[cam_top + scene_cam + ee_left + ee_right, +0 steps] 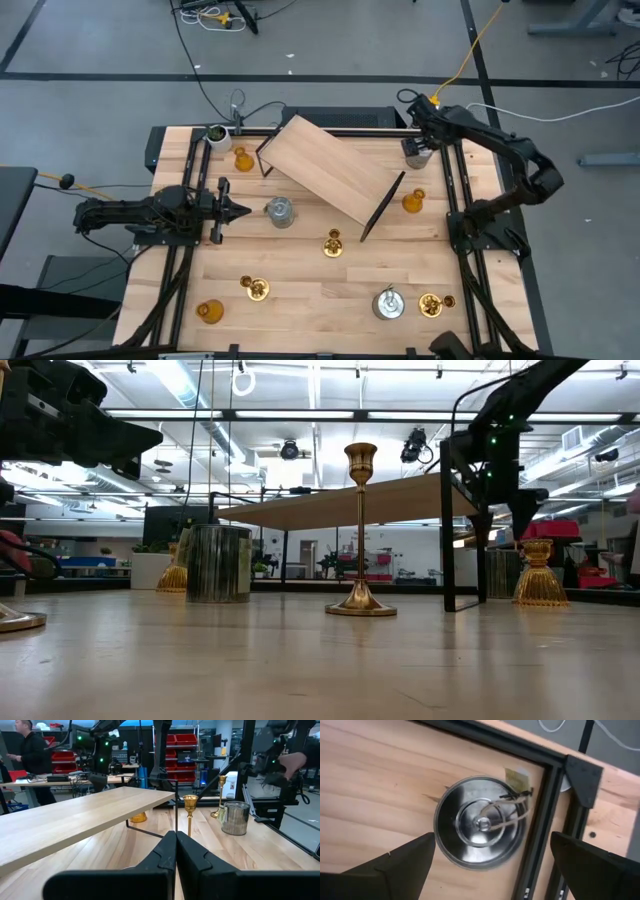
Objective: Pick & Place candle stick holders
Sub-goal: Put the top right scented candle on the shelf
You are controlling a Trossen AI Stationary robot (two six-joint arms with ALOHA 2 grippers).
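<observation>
Three silver-grey cylinders stand on their bases: one at the far right corner [417,152], one near my left gripper [279,211], one at the near right [388,303]. Brass sticks stand at the middle [333,243], near left [257,289] and near right [431,304]. Amber glass holders stand at the far left [243,160], right [413,201] and near left [209,311]. My right gripper [492,870] is open above the far right cylinder [480,822], a finger on either side, apart from it. My left gripper [240,211] is shut and empty, level, pointing at the nearby cylinder.
A raised wooden shelf [330,165] on black legs spans the table's far middle. A small white pot with a plant [218,135] stands at the far left corner. A black frame rail [540,815] runs right beside the far right cylinder. A person stands in the room beyond [30,755].
</observation>
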